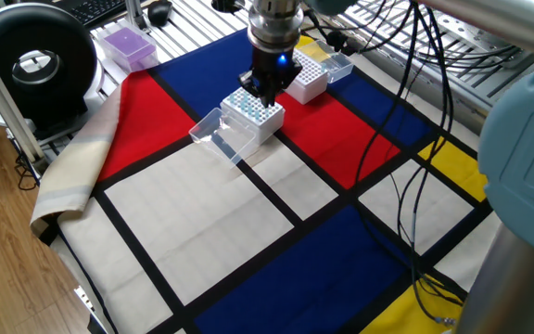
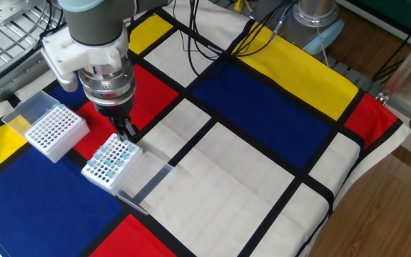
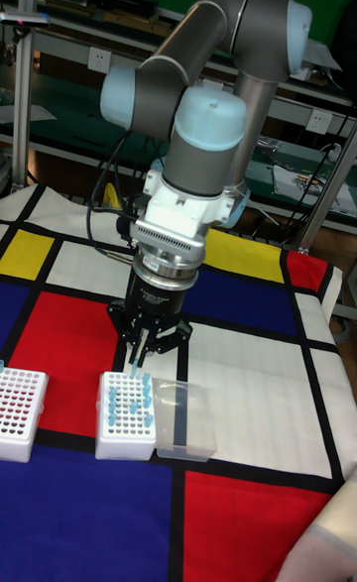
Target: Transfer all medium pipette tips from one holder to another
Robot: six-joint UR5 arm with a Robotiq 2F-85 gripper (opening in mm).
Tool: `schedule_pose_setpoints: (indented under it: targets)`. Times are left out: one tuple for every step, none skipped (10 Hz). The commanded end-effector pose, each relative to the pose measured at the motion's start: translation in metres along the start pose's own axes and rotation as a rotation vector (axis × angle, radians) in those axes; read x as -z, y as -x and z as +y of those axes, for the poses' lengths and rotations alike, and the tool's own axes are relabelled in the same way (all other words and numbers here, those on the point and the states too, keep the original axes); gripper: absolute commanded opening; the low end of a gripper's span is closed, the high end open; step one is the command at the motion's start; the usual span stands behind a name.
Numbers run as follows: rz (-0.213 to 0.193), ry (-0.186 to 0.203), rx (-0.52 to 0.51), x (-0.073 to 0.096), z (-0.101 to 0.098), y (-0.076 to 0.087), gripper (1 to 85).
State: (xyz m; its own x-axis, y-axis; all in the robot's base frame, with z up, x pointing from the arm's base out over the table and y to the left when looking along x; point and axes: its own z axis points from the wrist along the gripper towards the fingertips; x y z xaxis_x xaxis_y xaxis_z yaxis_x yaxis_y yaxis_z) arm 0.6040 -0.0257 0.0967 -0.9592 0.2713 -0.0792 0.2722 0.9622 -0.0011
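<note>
Table draped in a red, blue, yellow and white block-pattern cloth point(image 2: 262, 164). On it, two white plastic racks: the far white rack point(image 2: 51, 132) looks empty but for one blue tip; the near white rack point(image 2: 109, 163) holds the pale blue translucent medium pipette tips point(image 3: 129, 402). Black two-finger gripper point(image 3: 149, 354) hovers just above its corner; whether the fingers pinch a tip, we cannot tell. We judge that a straight vertical lift avoids snagging neighbouring tips.

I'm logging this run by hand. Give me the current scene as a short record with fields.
gripper: right above the rack's corner nearest the open lid; whether it holds a tip cannot be told
source rack: white, partly filled with medium pipette tips, clear lid hinged open
second rack: white, beside the first, holes look empty but for one blue tip, lid open
surface: colour-block cloth
</note>
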Motion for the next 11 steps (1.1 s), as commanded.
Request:
schedule_pose_setpoints:
  targets:
    - [0.019, 0.006, -0.031, 0.029, 0.012, 0.000, 12.0]
    - [0.023, 0.003, -0.030, 0.035, 0.011, 0.000, 11.7]
    - [0.032, 0.000, -0.022, 0.041, 0.008, -0.001, 11.7]
    - [0.043, -0.003, -0.017, 0.048, 0.005, -0.003, 11.3]
    - [0.047, -0.005, -0.014, 0.054, 0.004, -0.004, 11.0]
    - [0.047, -0.026, 0.007, 0.057, -0.003, -0.002, 10.3]
    - [0.050, -0.035, 0.035, 0.058, -0.012, 0.000, 9.0]
    - [0.050, -0.040, 0.073, 0.059, -0.024, 0.003, 9.0]
    - [0.048, -0.037, 0.111, 0.059, -0.035, 0.006, 9.0]
    - [0.048, -0.020, 0.151, 0.059, -0.048, 0.010, 9.0]
    - [0.044, -0.003, 0.194, 0.056, -0.060, 0.015, 9.0]
